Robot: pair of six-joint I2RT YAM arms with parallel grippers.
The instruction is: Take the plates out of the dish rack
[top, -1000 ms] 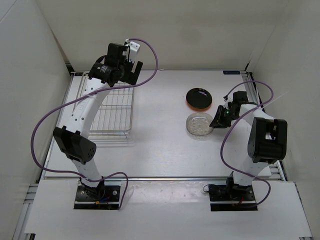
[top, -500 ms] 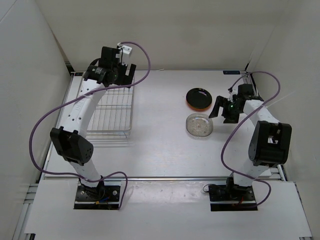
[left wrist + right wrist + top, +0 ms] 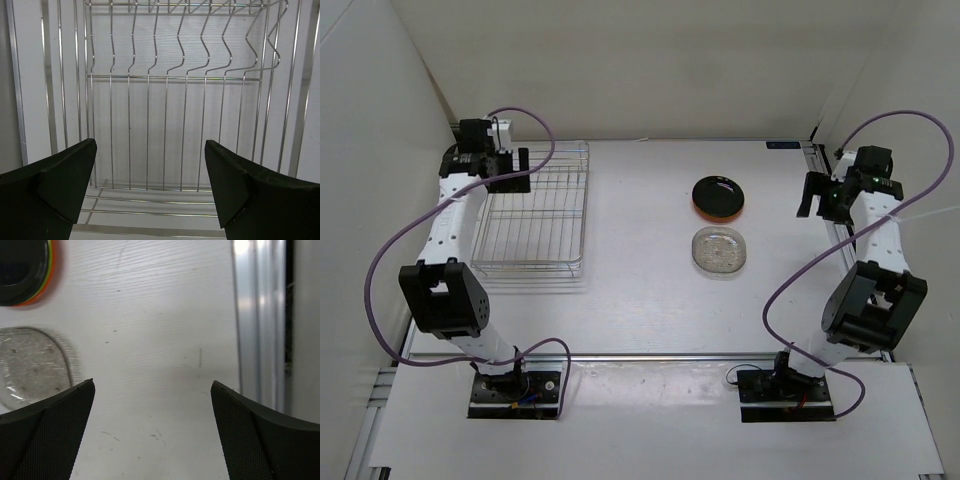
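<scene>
The wire dish rack (image 3: 532, 212) stands at the left with nothing in it; in the left wrist view its bare wires (image 3: 165, 77) fill the frame. My left gripper (image 3: 508, 170) (image 3: 150, 145) hangs open over the rack's far left corner. A glossy black plate (image 3: 718, 194) (image 3: 20, 265) tops a stack right of centre, with lime green and orange plate rims (image 3: 46, 275) showing under it. The clear textured plate (image 3: 720, 249) (image 3: 30, 365) lies flat on the table just in front of the stack. My right gripper (image 3: 820, 200) (image 3: 152, 385) is open and holds nothing, well right of both.
An aluminium rail (image 3: 257, 315) runs along the table's right edge, close under the right gripper. White walls close in the left, back and right sides. Purple cables (image 3: 390, 260) loop out from both arms.
The right gripper opened, left the clear plate on the table and drew back to the right edge. The left arm swung left from the rack's far end to its far left corner.
</scene>
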